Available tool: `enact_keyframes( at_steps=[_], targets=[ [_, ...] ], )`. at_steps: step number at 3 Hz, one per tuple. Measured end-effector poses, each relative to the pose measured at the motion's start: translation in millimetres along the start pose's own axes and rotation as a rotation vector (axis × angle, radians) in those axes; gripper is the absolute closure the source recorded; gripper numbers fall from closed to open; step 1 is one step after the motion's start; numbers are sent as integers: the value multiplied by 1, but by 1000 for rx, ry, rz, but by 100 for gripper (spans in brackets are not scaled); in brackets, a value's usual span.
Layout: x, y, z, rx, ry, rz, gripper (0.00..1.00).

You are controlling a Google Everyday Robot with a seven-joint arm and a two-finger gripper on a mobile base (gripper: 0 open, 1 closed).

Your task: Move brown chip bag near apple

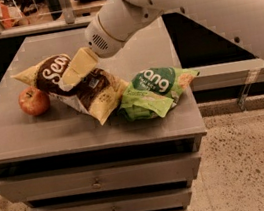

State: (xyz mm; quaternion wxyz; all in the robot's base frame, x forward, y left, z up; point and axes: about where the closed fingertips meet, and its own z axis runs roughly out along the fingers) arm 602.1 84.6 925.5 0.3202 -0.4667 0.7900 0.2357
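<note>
The brown chip bag (90, 92) lies on the grey cabinet top (20, 135), its dark brown lettered end at the left and its tan end toward the front. The red apple (34, 101) sits just left of the bag, touching or nearly touching its lettered end. My gripper (78, 67), pale yellow at the end of the white arm (194, 0), is low over the bag's upper side, right of the apple. The part of the bag under it is hidden.
A green chip bag (152, 91) lies right of the brown bag, touching its tan end, near the cabinet's right edge. The cabinet has drawers below (95, 182). A counter with clutter runs behind (15, 16). Speckled floor is at the right (254, 167).
</note>
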Motion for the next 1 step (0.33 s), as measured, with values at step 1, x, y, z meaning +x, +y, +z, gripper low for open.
enact_keyframes(
  at_steps=[1],
  targets=[
    [0,0,0,0,0,0,0]
  ],
)
